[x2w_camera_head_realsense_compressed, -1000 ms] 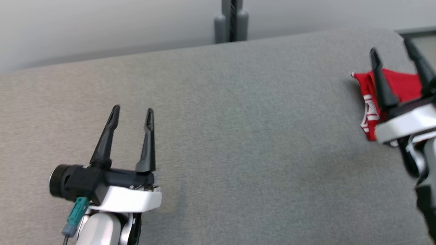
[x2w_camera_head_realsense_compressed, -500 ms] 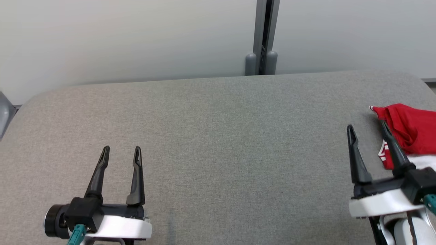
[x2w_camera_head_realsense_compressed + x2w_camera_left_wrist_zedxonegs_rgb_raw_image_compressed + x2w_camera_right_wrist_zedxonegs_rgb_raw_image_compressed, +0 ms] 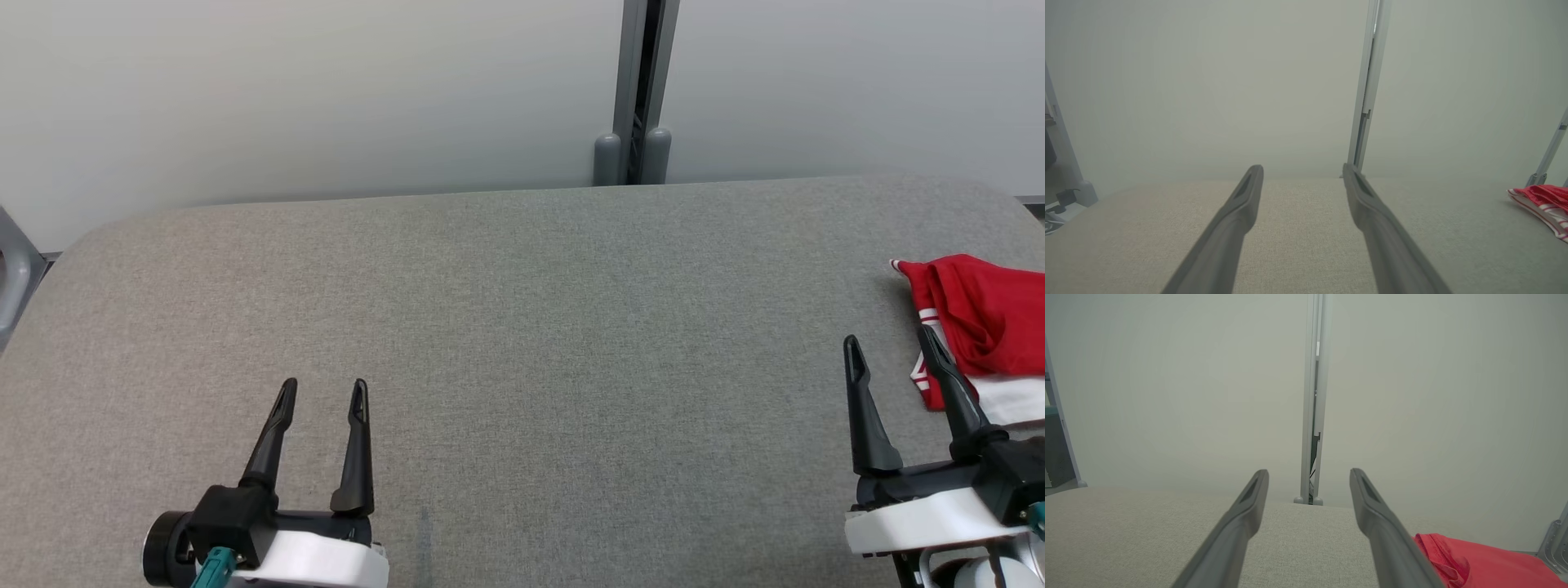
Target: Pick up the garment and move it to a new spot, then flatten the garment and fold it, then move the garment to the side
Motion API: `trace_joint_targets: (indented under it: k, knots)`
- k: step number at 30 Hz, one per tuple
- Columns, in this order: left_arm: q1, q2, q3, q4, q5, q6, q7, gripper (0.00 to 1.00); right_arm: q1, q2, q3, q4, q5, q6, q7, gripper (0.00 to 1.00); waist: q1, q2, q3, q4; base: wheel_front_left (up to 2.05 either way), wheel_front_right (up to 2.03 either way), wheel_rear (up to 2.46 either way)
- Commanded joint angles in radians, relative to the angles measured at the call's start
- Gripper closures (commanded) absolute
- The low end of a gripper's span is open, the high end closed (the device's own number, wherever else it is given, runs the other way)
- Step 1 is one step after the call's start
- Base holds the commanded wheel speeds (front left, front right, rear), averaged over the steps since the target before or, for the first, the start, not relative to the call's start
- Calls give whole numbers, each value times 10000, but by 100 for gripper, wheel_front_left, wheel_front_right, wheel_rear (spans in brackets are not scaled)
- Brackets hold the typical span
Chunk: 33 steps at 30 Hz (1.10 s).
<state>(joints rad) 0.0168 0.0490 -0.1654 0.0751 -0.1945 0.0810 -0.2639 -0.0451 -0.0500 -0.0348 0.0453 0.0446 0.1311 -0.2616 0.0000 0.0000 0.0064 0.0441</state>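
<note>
Jaws on both arms stand spread and empty. Red garment [image 3: 988, 310], seemingly folded, sits at the desk's [image 3: 522, 327] right edge; right arm should lift clear without snagging it.

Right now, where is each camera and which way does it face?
Head view: from the head, down onto the grey table; left gripper lower left, right gripper lower right.
Left wrist view: looks along open fingers toward the wall.
Right wrist view: also toward the wall, fingers apart, red garment beside them.
Shared: all show the garment.
</note>
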Motion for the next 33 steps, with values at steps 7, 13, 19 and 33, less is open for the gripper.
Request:
trace_joint_targets:
  k: [7,13,19,33]
  knots:
    - [-47,39,79,-361,-103,-56,2,0,-4,-28,-79,-20,33,-7,-41,0,0,0,137,-46,0,0,0]
    - [-12,37,270,-387,-215,-39,2,0,-65,-29,-38,-25,81,-7,-41,0,0,0,164,-44,0,0,0]
    - [-35,38,280,-412,-65,-96,2,0,-50,-28,78,28,115,-7,-41,0,0,0,205,-17,0,0,0]
    - [-60,38,278,-450,-356,-250,2,0,-188,-29,126,67,156,-7,-42,0,0,0,346,82,0,0,0]
